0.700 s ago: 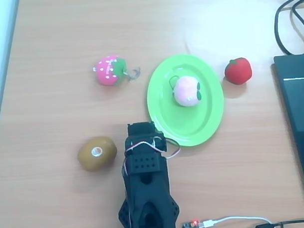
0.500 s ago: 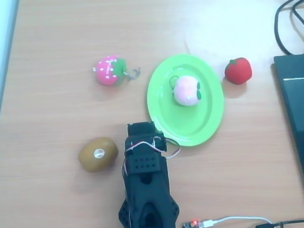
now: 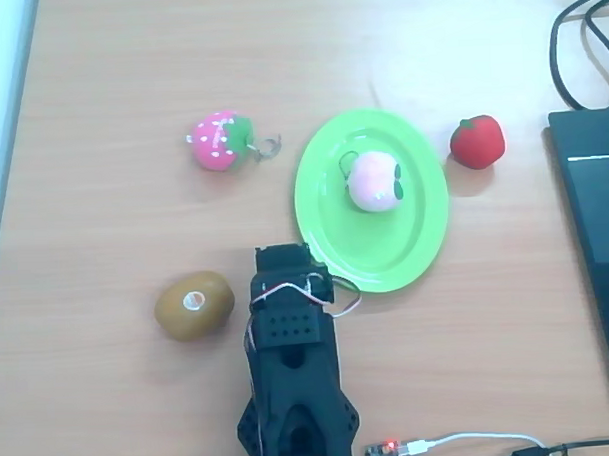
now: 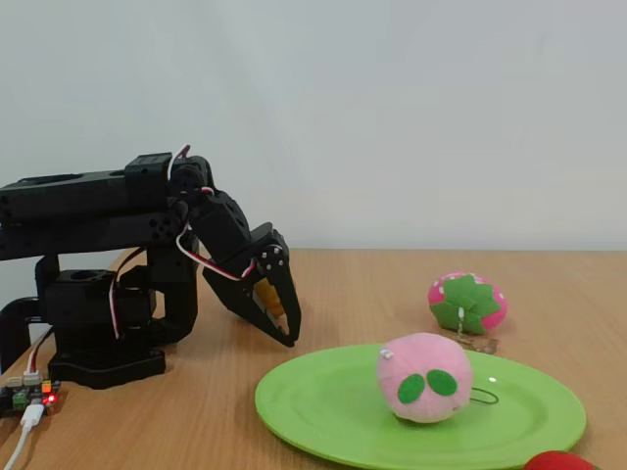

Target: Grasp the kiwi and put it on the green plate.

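Behind claw [image 4: 284,318] in fixed view, kiwi [image 3: 194,305] mostly hidden; claw opening unclear; green plate [image 3: 405,252] holds peach [image 3: 374,182].

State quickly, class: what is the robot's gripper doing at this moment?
Gripper: fingers together, apparently shut and empty, its tip down at the table near the green plate. The kiwi lies apart, untouched.
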`<state>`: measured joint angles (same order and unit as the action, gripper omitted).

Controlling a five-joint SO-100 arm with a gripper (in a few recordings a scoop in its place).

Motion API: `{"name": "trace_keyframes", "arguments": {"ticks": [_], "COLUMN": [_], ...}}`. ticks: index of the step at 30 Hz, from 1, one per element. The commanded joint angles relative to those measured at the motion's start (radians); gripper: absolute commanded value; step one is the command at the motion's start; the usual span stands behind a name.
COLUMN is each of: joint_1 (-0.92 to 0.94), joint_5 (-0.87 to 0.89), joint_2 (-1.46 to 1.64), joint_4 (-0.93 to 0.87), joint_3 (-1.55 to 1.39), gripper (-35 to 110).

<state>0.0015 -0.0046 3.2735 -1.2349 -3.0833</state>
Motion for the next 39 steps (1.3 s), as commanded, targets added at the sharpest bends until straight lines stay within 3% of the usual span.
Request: {"name": "trace_keyframes", "arguments": {"ticks": [1, 17, 28, 39], "joint_1": [0.0, -0.012, -0.117, -0.285], "joint_5": [0.006, -0.003, -0.141, -0.166], "joint_2": [0.023, 0.023, -0.021, -0.383], "joint_4": [-0.005, -0.005, 0.018, -0.032], "joint_3": [-0.017, -0.017, 0.003, 0.454], "gripper": [-8, -8, -8, -8]}}
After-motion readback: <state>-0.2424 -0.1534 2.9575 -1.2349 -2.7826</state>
